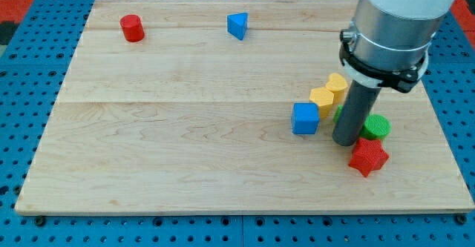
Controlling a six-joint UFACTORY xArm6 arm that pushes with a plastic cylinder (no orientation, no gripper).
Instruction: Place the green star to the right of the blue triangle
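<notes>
green star [338,114] sat mostly hidden behind the rod, well apart from the blue triangle [237,25]. my tip [345,143], clasping nothing, stood beside it. best to push gently from its lower right, skirting the yellow blocks [323,96].

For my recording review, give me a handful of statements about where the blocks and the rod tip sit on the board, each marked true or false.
1. The blue triangle lies near the view's top. True.
2. The red cylinder is at the view's bottom right. False: it is at the top left.
3. My tip stands amid the cluster at the view's right, beside the blue cube. True.
4. The red star touches the blue triangle. False: they are far apart.
5. The green block next to the rod is already beside the blue triangle. False: it is in the right-hand cluster, partly hidden.
</notes>
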